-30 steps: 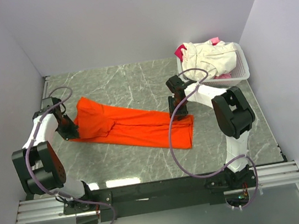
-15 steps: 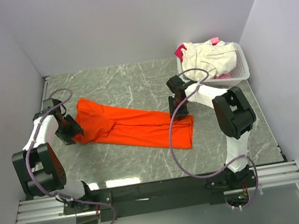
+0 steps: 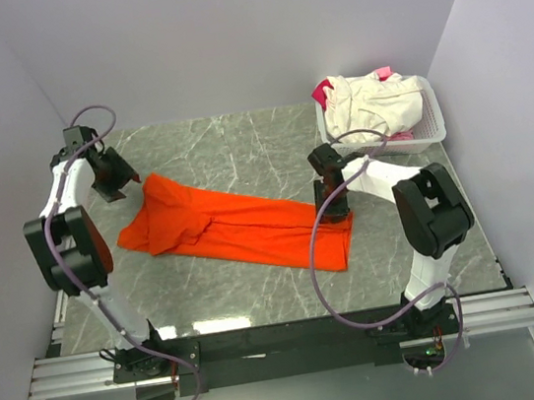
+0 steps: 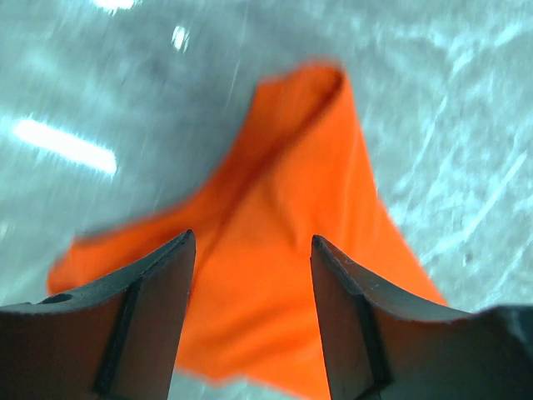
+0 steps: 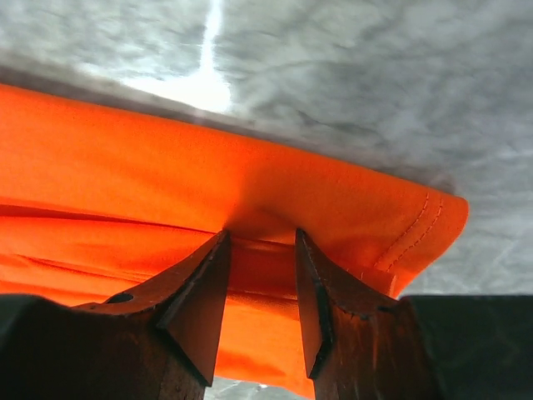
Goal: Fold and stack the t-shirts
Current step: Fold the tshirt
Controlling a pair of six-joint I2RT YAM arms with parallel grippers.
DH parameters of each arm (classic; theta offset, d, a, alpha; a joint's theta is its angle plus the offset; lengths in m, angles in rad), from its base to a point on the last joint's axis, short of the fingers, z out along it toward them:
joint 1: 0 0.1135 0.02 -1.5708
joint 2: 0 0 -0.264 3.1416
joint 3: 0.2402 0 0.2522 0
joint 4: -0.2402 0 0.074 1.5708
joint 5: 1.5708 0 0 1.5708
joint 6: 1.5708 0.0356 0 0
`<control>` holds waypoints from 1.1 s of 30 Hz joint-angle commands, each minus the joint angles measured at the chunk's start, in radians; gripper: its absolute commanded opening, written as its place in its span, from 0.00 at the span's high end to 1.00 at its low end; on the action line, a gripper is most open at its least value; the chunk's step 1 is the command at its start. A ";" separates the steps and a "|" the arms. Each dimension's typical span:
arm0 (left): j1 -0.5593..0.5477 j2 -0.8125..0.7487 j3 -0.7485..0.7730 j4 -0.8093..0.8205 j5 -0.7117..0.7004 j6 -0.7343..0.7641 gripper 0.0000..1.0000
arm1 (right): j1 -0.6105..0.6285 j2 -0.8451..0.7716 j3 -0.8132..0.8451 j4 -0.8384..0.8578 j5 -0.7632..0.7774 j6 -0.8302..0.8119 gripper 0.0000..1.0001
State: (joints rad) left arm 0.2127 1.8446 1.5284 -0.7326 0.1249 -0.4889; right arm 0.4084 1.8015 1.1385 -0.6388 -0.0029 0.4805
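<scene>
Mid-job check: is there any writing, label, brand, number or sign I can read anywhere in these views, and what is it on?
None readable. The orange t-shirt is plain, with no print or tag showing; the white basket, the clothes in it and the table show no lettering in any view.

No legible txt, labels, nos. or signs in any view.
</scene>
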 commanded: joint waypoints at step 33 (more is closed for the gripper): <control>-0.067 0.469 0.363 0.203 0.163 -0.086 0.40 | -0.168 -0.074 -0.063 -0.004 0.101 0.027 0.55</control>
State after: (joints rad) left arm 0.1467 2.2963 1.8519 -0.5213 0.2905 -0.5911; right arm 0.2478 1.7123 1.0721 -0.6754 0.0792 0.5003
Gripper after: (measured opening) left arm 0.607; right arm 0.447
